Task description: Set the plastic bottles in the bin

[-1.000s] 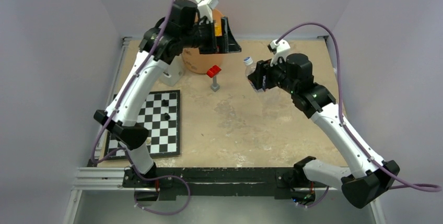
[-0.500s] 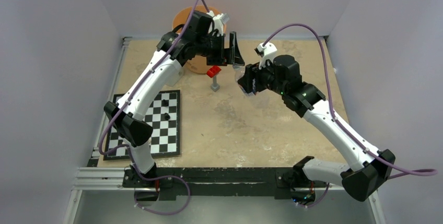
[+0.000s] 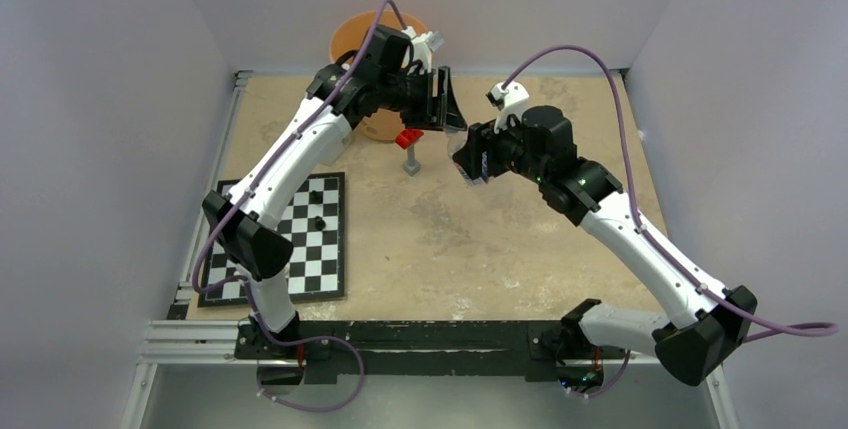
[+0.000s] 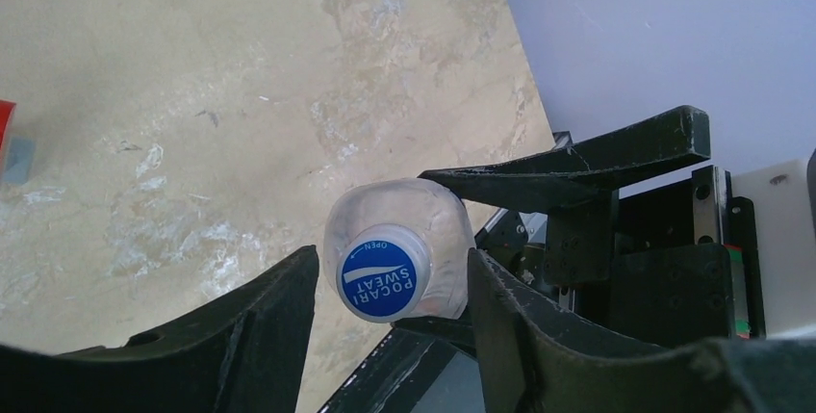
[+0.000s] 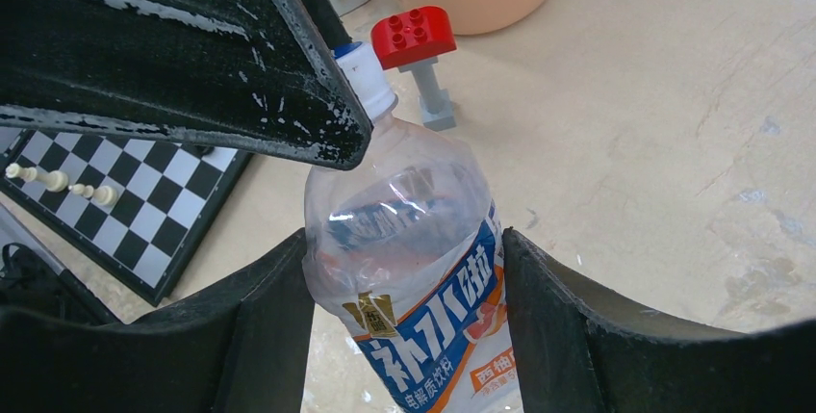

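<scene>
My right fingers (image 5: 568,336) are closed on the bottle (image 5: 404,240), one pad on each side of its labelled body. My left fingers (image 4: 260,326) are spread, one on each side of the cap (image 4: 382,278), with a gap showing on both sides.

One second ago the left gripper (image 3: 445,104) hung higher, just clear of the bottle. Both arms have since converged, and the neck now sits between the left fingers. Judgement: a handover is set up. The bottle is not yet in the bin, which lies ahead of my right fingers, past the cap.

- Bottle: thin clear plastic, dented, with a glossy blue, white and orange label. Expect it to yield under pressure.
- Cap: round, blue-topped.
- Bin: smooth, curved orange wall.
- Fingers: matte black, scuffed.
</scene>
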Tool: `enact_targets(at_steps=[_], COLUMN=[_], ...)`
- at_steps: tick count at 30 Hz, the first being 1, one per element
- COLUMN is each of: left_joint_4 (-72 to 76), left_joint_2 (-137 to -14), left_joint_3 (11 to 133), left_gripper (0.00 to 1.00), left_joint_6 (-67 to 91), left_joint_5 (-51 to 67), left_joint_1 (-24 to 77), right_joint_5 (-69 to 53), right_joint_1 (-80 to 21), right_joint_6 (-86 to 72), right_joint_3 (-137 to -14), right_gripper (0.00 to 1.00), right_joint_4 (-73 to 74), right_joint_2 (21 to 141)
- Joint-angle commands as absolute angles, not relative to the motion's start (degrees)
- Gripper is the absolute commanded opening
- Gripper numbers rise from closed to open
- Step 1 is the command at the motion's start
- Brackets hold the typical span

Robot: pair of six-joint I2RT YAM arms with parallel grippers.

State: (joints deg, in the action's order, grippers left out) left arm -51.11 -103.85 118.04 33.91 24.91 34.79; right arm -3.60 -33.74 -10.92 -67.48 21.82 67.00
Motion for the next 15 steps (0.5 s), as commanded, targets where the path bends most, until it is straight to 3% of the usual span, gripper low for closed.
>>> enact_targets(at_steps=[1,6,8,9,10,15], left_joint_4=[-48.33,-47.38,-47.78,-47.96,-48.37,-51.16], left_joint_2=[-104.08,-103.91,-103.53,-103.21,-102.80,-100.80], left_joint_3=[117.25,117.00,117.13,117.18,117.35,119.37], left_gripper=[0.61,0.02,0.00,0.00,0.00,0.00], left_joint_6=[35.47,36.21,35.99,35.69,35.38,32.78], left_joint_5=[27.79,29.33,28.92,28.30,27.51,19.67], left_joint_1=[34.98,34.91,34.88,34.88,34.86,34.70], right_joint_5=[-2.90,-2.73,-2.53,-2.18,-1.75,-3.37], right_joint_1=[-34.01,-34.06,-34.10,-34.06,-34.07,-34.08], right_joint_6=[-11.54,-11.73,-12.12,-12.50,-12.87,-11.65], right_joint_3=[-69.62,-69.52,-69.44,-69.51,-69.71,-71.46], right_gripper=[0.47,0.48,0.58,0.79,0.87,0.94], right_joint_4=[19.47,19.59,19.60,19.81,20.00,21.88], right_joint_2=[65.21,64.60,64.30,64.16,64.09,62.42])
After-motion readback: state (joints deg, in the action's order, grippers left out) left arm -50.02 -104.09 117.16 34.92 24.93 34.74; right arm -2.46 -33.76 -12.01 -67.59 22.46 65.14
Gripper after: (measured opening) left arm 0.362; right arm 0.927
